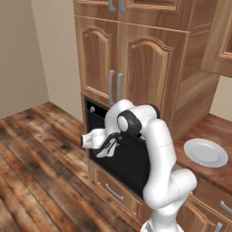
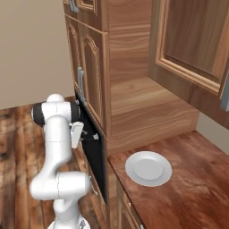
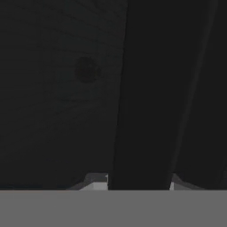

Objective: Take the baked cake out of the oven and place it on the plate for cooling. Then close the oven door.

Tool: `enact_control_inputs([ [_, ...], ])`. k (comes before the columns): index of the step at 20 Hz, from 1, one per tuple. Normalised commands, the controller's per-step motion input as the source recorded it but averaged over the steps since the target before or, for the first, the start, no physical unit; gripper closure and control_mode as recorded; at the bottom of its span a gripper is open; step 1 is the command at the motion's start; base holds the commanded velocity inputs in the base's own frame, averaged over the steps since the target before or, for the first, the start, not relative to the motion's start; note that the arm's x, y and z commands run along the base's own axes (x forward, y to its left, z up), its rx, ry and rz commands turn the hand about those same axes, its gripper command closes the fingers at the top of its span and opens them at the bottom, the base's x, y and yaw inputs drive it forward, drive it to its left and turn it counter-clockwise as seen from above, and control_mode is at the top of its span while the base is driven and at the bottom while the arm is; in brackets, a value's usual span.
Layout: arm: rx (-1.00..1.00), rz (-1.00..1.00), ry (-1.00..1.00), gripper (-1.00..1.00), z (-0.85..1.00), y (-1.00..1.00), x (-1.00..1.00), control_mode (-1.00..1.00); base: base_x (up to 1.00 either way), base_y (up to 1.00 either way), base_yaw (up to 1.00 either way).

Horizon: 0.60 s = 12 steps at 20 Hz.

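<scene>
Wooden cabinets [image 1: 136,59] (arched doors), plank floor [image 1: 36,163].

The left base camera looked forward and down from behind the arm toward the oven [image 1: 118,152] front. The right base camera viewed it nearly edge-on. Both shared the plate [image 1: 205,152] near the counter's [image 2: 188,179] oven-side edge. The hand camera sat very close against a dark surface.
</scene>
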Motion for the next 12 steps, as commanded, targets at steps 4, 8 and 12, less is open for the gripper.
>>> enact_control_inputs([
  [4,0.13,0.03,0.2,1.0,-0.66,0.63,0.0,-1.0,0.0,0.0,0.0],
  [8,0.12,0.04,0.2,1.0,-0.71,0.88,-0.1,-1.0,0.0,0.0,0.0],
  [12,0.05,0.06,0.11,1.0,-0.82,1.0,-0.31,-1.0,0.0,0.0,0.0],
])
